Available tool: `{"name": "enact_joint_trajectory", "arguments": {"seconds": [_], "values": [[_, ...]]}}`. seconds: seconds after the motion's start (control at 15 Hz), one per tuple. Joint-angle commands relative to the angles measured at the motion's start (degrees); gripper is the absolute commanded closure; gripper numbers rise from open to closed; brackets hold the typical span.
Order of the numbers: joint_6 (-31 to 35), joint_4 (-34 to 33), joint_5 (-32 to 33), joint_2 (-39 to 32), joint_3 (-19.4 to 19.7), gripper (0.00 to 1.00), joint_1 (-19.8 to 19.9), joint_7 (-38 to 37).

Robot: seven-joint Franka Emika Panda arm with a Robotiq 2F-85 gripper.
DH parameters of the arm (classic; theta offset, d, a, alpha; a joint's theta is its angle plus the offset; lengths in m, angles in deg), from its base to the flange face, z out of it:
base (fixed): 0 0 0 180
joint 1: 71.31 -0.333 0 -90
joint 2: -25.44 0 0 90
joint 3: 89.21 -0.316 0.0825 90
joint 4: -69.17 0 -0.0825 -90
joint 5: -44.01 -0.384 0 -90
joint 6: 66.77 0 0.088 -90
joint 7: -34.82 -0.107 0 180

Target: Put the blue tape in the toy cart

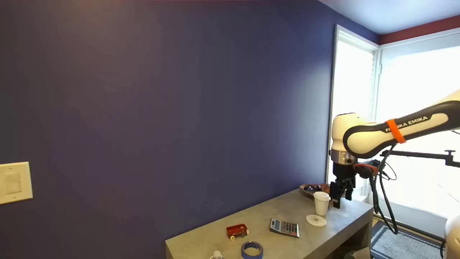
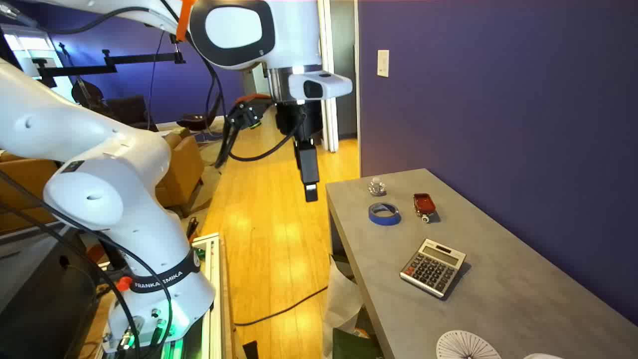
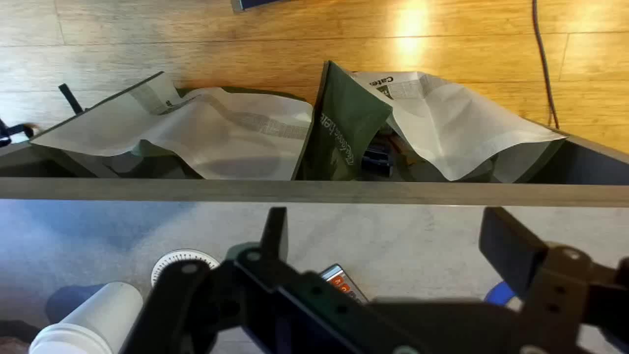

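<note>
The blue tape (image 1: 252, 256) lies flat on the grey table. It also shows in an exterior view (image 2: 384, 220). In the wrist view only a bit of its blue rim (image 3: 499, 293) shows behind a finger. The small red toy cart (image 1: 236, 230) stands close to the tape on the wall side; it also shows in an exterior view (image 2: 424, 204). The cart does not show in the wrist view. My gripper (image 3: 385, 216) is open and empty, its fingers wide apart. In an exterior view the gripper (image 1: 342, 201) hangs well away from the tape, toward the white cup's end.
A calculator (image 2: 433, 268) lies mid-table. A white cup (image 1: 321, 204), a flat white disc (image 1: 316, 220) and a brown bowl (image 1: 307, 193) are at the window end. A small clear glass item (image 2: 377, 187) stands near the tape. Bags (image 3: 245, 132) sit below the table edge.
</note>
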Motion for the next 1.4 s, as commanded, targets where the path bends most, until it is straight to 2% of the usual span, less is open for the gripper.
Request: {"name": "enact_joint_trajectory", "arguments": {"seconds": [0.0,0.33,0.73,1.07,1.33], "values": [[-0.15,-0.1,0.18,0.01,0.25,0.0,-0.27,-0.15],[-0.15,-0.1,0.18,0.01,0.25,0.0,-0.27,-0.15],[4.45,-1.16,-4.32,-6.67,-4.73,0.0,-8.3,-2.24],[14.39,-4.8,-2.32,-17.27,-9.83,0.0,-11.22,-5.47],[19.47,-11.07,0.14,-27.34,-12.0,0.0,-11.3,-5.14]]}}
